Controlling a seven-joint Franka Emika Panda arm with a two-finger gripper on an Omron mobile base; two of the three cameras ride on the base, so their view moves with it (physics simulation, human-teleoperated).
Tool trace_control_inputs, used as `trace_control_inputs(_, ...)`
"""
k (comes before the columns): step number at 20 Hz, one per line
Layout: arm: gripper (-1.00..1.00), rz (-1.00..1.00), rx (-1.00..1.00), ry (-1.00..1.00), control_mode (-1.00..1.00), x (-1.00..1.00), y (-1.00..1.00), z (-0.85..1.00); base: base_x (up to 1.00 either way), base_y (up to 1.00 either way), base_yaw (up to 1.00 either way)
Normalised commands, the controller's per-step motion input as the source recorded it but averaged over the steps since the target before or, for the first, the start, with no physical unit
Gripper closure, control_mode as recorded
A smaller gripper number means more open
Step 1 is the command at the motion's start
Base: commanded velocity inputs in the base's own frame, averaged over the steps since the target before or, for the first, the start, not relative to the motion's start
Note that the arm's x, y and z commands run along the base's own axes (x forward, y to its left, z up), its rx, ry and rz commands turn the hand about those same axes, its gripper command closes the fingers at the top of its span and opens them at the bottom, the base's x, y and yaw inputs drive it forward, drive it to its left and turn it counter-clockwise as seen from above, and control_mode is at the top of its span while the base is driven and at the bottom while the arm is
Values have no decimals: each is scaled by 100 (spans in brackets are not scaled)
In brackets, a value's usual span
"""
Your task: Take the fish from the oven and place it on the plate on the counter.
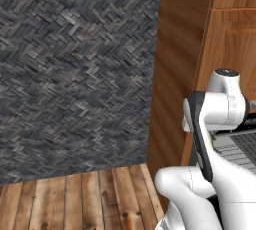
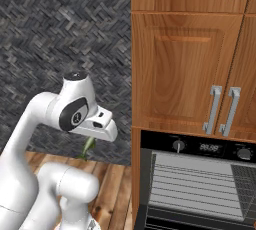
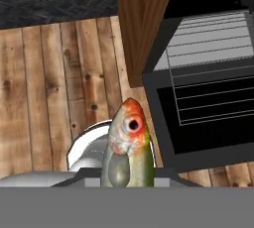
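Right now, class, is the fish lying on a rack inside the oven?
No: the fish is out of the oven, sticking up from the hand over the wooden floor, with the open oven off to one side.

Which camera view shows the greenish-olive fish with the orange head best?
The hand view: the greenish-olive fish with the orange head rises large in the foreground, eye and mouth clear. The right base view shows just a small green tip hanging under the white hand. The left base view adds nothing on it.
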Motion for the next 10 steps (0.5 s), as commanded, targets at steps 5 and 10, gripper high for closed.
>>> trace_control_inputs(5, 100, 0, 0, -20, -100, -8, 27, 2, 0, 0, 0)
trace_control_inputs(10, 100, 0, 0, -8, -100, 0, 27, 6, 0, 0, 0)
